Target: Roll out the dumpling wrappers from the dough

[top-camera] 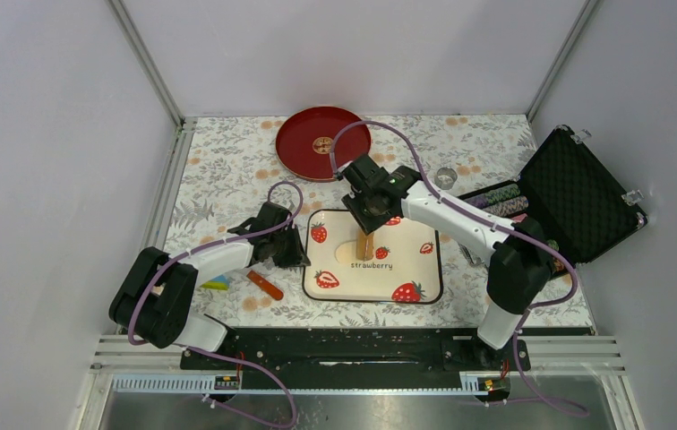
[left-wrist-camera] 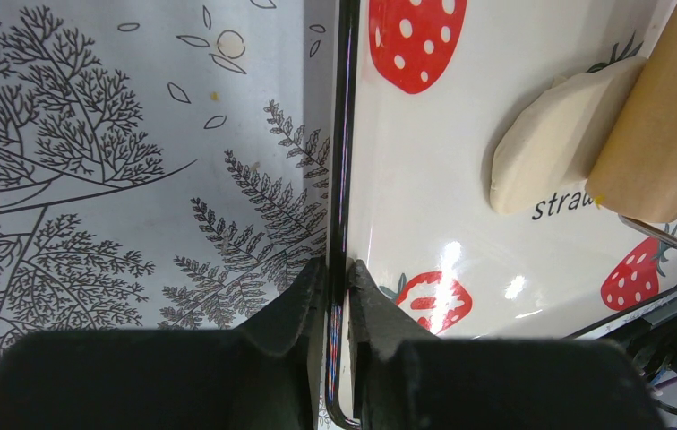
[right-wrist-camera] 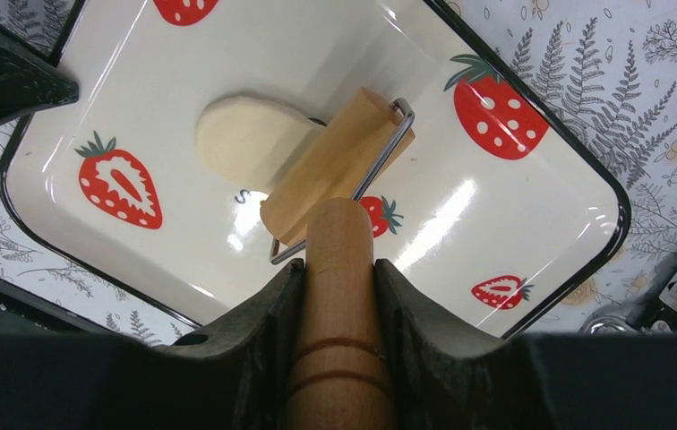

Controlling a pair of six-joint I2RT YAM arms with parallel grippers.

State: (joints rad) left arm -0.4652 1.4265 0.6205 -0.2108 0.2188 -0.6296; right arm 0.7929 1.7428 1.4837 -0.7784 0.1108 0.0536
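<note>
A flattened oval of pale dough [right-wrist-camera: 250, 139] lies on the white strawberry tray [right-wrist-camera: 532, 206], left of its middle. The wooden roller [right-wrist-camera: 335, 170] of a rolling pin rests on the dough's right end. My right gripper [right-wrist-camera: 338, 269] is shut on the pin's wooden handle [right-wrist-camera: 338, 358]. My left gripper [left-wrist-camera: 339, 269] is shut on the tray's black left rim [left-wrist-camera: 346, 134], one finger on each side. From above, the dough [top-camera: 348, 254] lies beside the roller [top-camera: 364, 245]. A small tan round patch [top-camera: 323, 143] marks the middle of the red plate [top-camera: 299, 148]; I cannot tell whether it is a dumpling wrapper.
An open black case [top-camera: 577, 193] holding rows of chips [top-camera: 501, 199] stands at the right. A small clear cup [top-camera: 446, 176] stands behind the tray. An orange stick [top-camera: 265, 285] and a yellow-green piece [top-camera: 217, 284] lie left of the tray. Walls enclose the table.
</note>
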